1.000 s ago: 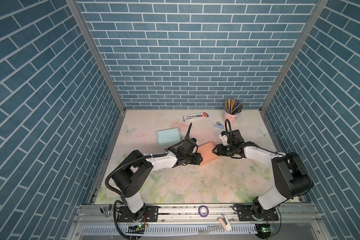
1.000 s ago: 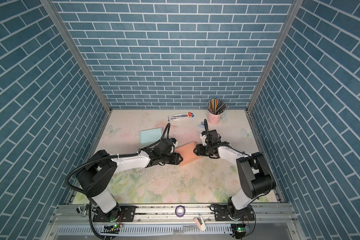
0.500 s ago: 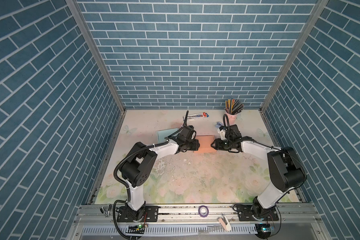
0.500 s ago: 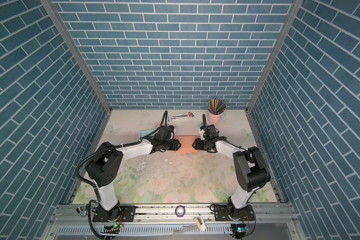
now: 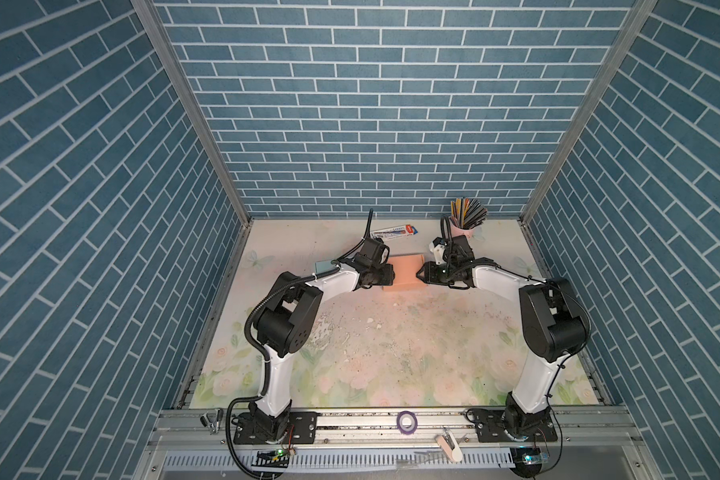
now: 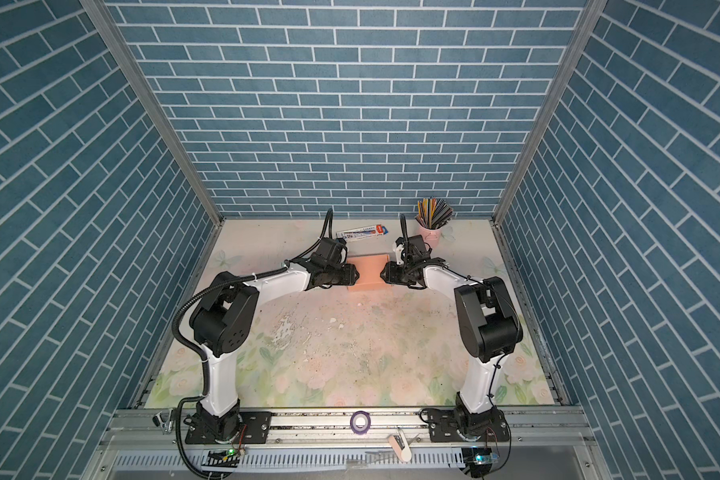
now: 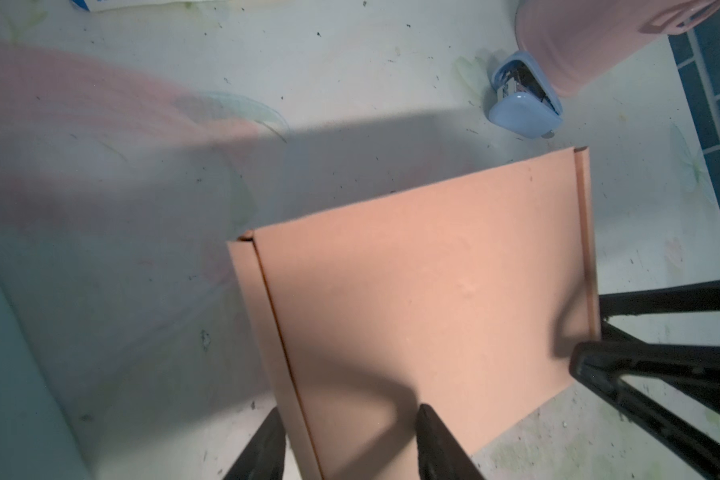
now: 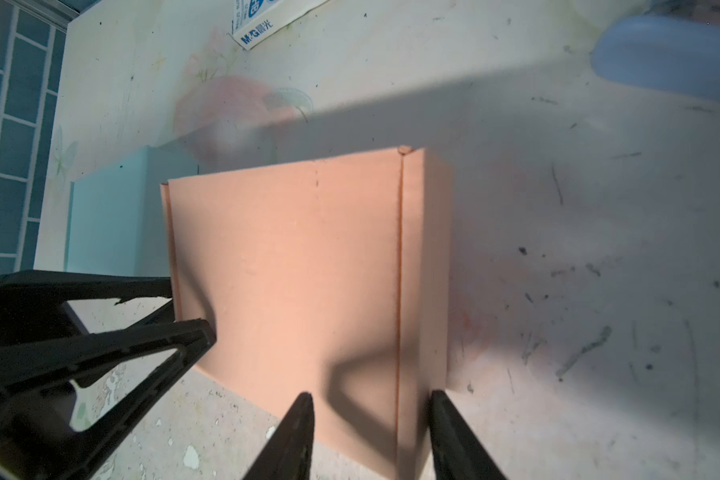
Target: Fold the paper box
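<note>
The paper box [image 5: 406,272] [image 6: 366,274] is salmon-coloured and folded shut, and sits square toward the back of the mat between my two arms. My left gripper [image 5: 391,275] [image 6: 354,277] is shut on its left end, and in the left wrist view [image 7: 346,436] one finger lies on the broad face [image 7: 425,291] while the other sits past the narrow side. My right gripper [image 5: 421,274] [image 6: 384,274] is shut on the right end the same way [image 8: 371,415], astride the side wall of the box [image 8: 292,266]. Whether the box rests on the mat or hangs just above it I cannot tell.
A pink cup of coloured pencils [image 5: 466,220] [image 6: 431,226] stands at the back right. A blue stapler [image 7: 524,104] lies beside it. A white-and-blue carton [image 5: 393,231] lies behind the box. A pale teal box [image 5: 324,266] [image 8: 109,216] lies left of it. A purple tape roll [image 5: 406,422] sits on the front rail.
Both grippers have carried the box from the middle of the mat toward the back wall. It has turned from tilted to square, and the arms have stretched out further.
</note>
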You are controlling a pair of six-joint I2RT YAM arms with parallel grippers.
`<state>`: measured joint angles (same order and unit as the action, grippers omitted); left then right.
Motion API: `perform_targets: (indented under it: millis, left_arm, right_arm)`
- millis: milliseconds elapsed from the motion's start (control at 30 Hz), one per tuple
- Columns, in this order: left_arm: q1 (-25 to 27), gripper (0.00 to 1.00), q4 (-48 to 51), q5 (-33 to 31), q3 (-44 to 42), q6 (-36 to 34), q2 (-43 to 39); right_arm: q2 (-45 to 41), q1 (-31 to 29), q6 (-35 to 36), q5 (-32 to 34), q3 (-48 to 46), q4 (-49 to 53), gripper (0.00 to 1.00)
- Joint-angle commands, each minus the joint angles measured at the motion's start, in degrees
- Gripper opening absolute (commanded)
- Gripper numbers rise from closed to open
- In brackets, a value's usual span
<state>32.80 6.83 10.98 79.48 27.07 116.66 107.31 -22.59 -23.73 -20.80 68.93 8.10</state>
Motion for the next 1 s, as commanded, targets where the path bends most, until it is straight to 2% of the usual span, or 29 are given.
perform_targets:
  millis: [0, 500, 700, 967]
  left_arm:
    - [1.13, 0.5, -2.26, 4.51, 2.81, -0.92, 1.32]
    - [0.3, 0.51, -4.11, 1.79, 5.5, 0.85, 5.11]
    - [-0.22, 0.56, -4.55, 1.17, 4.94, 1.07, 5.41]
    - [-0.96, 0.66, -4.72, 0.75, 3.37, 1.05, 3.25]
  right_arm:
    - [2.47, -1.43, -0.84, -5.31, 3.05, -3.31, 0.46]
    - [7.91, -1.43, -2.2, -5.67, 7.43, -4.85, 0.46]
    - [7.85, -1.41, -2.4, -5.24, 7.28, -5.11, 0.48]
    - [5.21, -1.45, -2.12, -2.74, 6.18, -4.85, 0.58]
